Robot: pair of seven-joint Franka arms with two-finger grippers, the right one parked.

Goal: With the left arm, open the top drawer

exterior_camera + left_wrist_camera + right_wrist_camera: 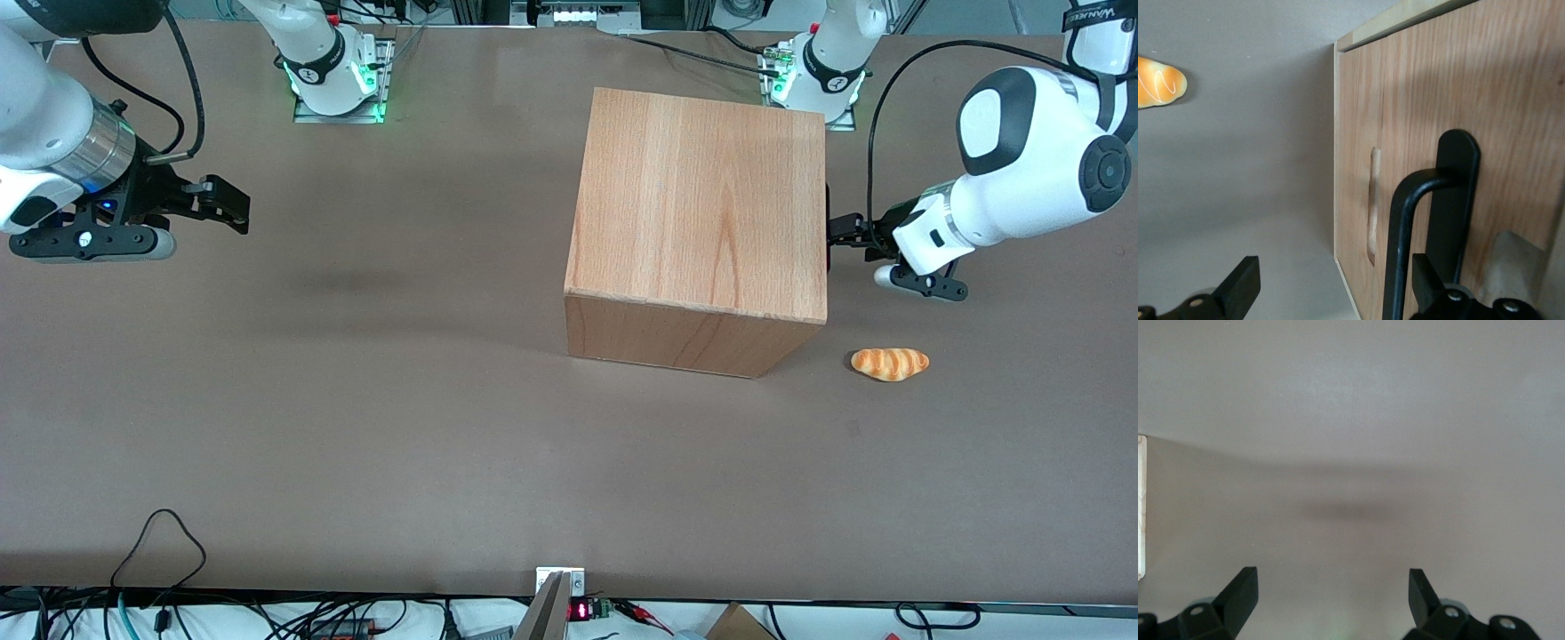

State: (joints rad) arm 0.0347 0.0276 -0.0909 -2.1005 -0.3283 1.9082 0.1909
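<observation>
The wooden cabinet (702, 196) stands on the brown table, its front turned toward the working arm's end. In the left wrist view the top drawer (1511, 133) lies flush with the cabinet front and carries a long black handle (1399, 227). The left arm (1022, 169) reaches in level with that front. Its gripper (840, 229) (1331, 290) is open right at the handle. The handle's bar stands between the two fingers, close to one fingertip (1423, 280), while the other (1241, 285) hangs over bare table.
A small striped bread roll (889, 363) (1158, 81) lies on the table beside the cabinet, nearer the front camera than the gripper. A recessed wooden grip slot (1373, 200) sits lower on the cabinet front.
</observation>
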